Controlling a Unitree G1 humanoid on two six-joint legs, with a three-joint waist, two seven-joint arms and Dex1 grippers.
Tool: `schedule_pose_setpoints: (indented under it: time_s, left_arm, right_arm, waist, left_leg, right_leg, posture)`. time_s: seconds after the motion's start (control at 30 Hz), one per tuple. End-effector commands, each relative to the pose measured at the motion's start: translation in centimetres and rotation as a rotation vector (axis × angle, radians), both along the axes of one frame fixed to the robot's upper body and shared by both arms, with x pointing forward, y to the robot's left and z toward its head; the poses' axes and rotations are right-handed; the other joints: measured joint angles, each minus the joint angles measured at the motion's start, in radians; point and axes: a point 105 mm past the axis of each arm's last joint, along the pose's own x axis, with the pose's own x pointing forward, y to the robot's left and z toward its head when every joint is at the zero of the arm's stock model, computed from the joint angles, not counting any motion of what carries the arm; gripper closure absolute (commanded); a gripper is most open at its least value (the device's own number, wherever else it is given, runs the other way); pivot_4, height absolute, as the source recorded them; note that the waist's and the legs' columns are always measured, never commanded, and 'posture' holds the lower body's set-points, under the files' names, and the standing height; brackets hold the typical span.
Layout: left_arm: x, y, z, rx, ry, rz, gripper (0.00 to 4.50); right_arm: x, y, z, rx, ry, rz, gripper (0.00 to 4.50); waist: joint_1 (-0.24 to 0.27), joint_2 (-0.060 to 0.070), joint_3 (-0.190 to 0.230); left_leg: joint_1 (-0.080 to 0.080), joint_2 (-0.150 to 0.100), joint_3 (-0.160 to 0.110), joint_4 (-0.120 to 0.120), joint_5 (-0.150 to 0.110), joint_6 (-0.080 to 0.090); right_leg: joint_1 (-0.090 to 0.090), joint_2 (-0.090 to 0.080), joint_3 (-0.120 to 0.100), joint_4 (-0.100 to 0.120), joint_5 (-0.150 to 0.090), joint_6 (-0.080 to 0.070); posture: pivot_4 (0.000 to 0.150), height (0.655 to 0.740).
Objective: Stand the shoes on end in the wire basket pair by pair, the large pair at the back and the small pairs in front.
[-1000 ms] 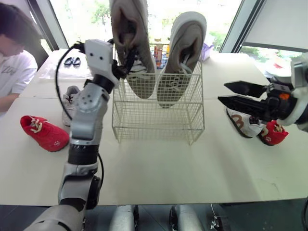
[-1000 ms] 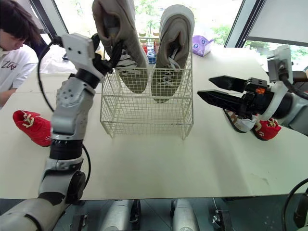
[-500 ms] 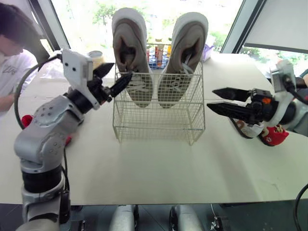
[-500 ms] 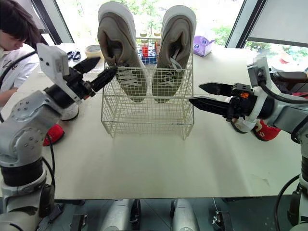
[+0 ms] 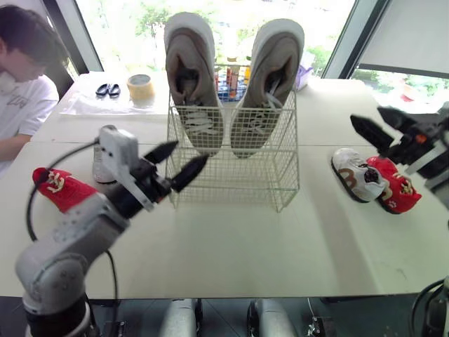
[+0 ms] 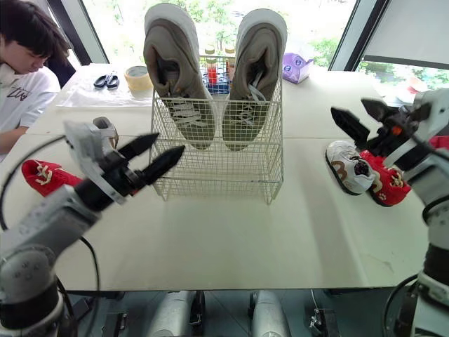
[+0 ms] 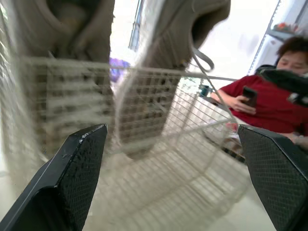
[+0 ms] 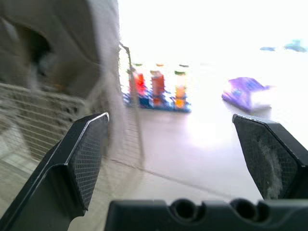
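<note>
Two big grey shoes [image 6: 175, 77] stand on end in the wire basket [image 6: 217, 165]. Their toes point down and their heels stick up over the top wire. They stand side by side, toward the back of the basket. The basket sits in the middle of the bench [image 6: 231, 239].

The left end effector [image 6: 168, 144] hangs over the bench, just in front of the basket's left corner. Its two black fingers are spread wide and hold nothing. The tips point at the basket and do not touch it.

The right end effector [image 6: 349, 107] is up in the air on the right side, well apart from the basket. Its fingers are spread wide too, and it holds nothing. Under it, on the bench, lie a small white and brown shoe [image 6: 345, 166] and a small red shoe [image 6: 388, 184]. These two touch each other.

On the left side of the bench lies another small red shoe [image 6: 43, 175]. A small white shoe [image 6: 106, 128] stands near it, closer to the basket.

At the far left of the bench are a roll of tape [image 6: 138, 76] and a pair of scissors [image 6: 106, 81]. Some little bottles [image 8: 156, 86] stand behind the basket, with a purple pack [image 6: 295, 67] near them. A person in a white shirt [image 6: 24, 84] sits at the left end of the bench.
</note>
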Motion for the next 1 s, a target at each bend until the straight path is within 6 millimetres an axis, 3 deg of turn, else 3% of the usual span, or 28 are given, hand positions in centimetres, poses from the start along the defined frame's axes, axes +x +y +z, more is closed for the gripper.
schedule_pose_setpoints:
  time_s: [0.03, 0.17, 0.27, 0.47, 0.7, 1.0]
  left_arm:
    - [-2.9, -1.9, -0.4, 0.02, -0.024, -0.081, 0.07]
    - [-4.5, -2.6, -0.7, 0.019, -0.013, -0.153, 0.07]
    - [-5.0, -2.6, -2.3, 0.09, 0.036, -0.183, 0.07]
    - [-6.5, -3.8, -3.3, 0.149, 0.071, -0.313, 0.07]
    - [-5.8, -3.3, -3.4, 0.167, 0.064, -0.303, 0.07]
    - [-5.6, -2.7, -3.9, 0.202, 0.072, -0.27, 0.07]
  right_arm:
    - [-0.9, -1.8, -1.9, 0.014, 0.038, -0.137, 0.0]
    - [-2.1, -3.0, -5.0, -0.094, 0.126, -0.195, 0.0]
    - [-3.2, -4.9, -7.4, -0.111, 0.183, -0.266, 0.0]
    - [-3.9, -6.6, -10.5, -0.121, 0.24, -0.315, 0.0]
    - [-1.6, -7.7, -12.2, -0.096, 0.261, -0.311, 0.0]
    - [1.2, -7.4, -13.4, -0.082, 0.271, -0.278, 0.0]
  waist:
    - [0.0, 0.002, -0.001]
    - [0.002, 0.009, -0.004]
    - [0.0, 0.014, -0.008]
    - [0.0, 0.018, -0.01]
    - [-0.002, 0.02, -0.011]
    - [0.0, 0.02, -0.011]
  left_leg:
    - [0.0, 0.0, 0.0, 0.0, 0.0, 0.0]
    - [0.0, -0.001, 0.0, 0.0, 0.0, 0.0]
    - [0.001, -0.001, 0.0, 0.0, -0.003, 0.005]
    - [0.001, -0.001, 0.0, 0.0, -0.004, 0.006]
    - [0.001, -0.001, 0.0, 0.0, -0.004, 0.007]
    - [0.0, -0.001, 0.0, 0.001, -0.004, 0.007]
  right_leg:
    - [0.0, 0.0, 0.0, 0.0, 0.0, 0.0]
    - [0.0, 0.0, 0.0, 0.0, 0.0, -0.001]
    - [0.001, 0.0, 0.0, 0.0, -0.002, -0.003]
    - [0.0, 0.001, 0.001, 0.0, -0.002, -0.004]
    - [0.0, 0.001, 0.001, 0.0, -0.002, -0.004]
    - [0.0, 0.001, 0.001, 0.0, -0.002, -0.004]
  posture:
    - [0.15, 0.6675]
    - [0.15, 0.6675]
    - [0.15, 0.6675]
    - [0.15, 0.6675]
    - [0.15, 0.6675]
    - [0.15, 0.6675]
